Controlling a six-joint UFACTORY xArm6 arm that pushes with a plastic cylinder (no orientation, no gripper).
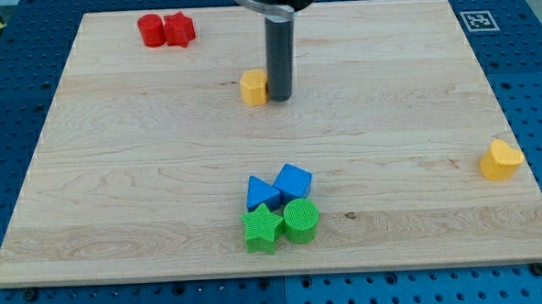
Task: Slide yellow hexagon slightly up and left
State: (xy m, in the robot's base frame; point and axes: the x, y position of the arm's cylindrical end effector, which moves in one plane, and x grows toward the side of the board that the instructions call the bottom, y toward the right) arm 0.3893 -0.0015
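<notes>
The yellow hexagon sits on the wooden board at upper centre. My tip is down on the board right beside the hexagon's right side, touching or nearly touching it. The dark rod rises from there to the view's top edge.
A red cylinder and a red star sit together at the top left. A yellow heart lies near the right edge. At bottom centre a blue triangle, blue cube, green star and green cylinder cluster together.
</notes>
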